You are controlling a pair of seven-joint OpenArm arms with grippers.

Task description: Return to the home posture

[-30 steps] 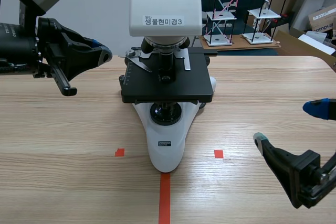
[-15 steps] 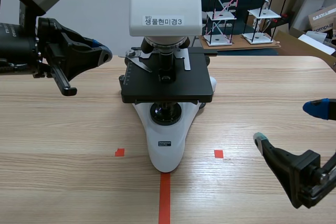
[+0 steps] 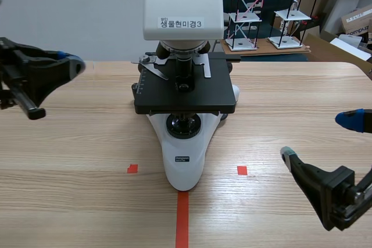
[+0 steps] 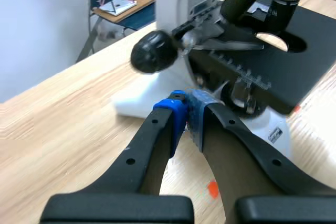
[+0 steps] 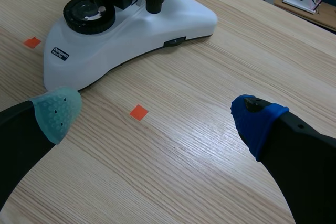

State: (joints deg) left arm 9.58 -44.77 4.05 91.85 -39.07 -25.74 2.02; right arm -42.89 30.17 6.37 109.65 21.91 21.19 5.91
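Since task names no object, nothing to grip. Left hand (image 4: pixel 187 114) clenched on nothing, far left, well apart from microscope (image 3: pixel 185 149). Right hand (image 3: pixel 318 137) released, near right. Microscope mid-counter (image 3: pixel 87 143): likely heavy, rigid, delicate optics; steer clear, no hold needed.

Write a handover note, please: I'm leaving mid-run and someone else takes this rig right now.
Left claw: shut on nothing, off to the left of the microscope, pointing toward it but apart from it.
Right claw: open and empty, well above the table to the front right of the microscope's base.
Microscope: upright mid-table, touched by neither arm.
Done: both claws are clear of the microscope and carry nothing.
Left: check that each arm ends in its home posture. These pictures alone do not show whether it has.
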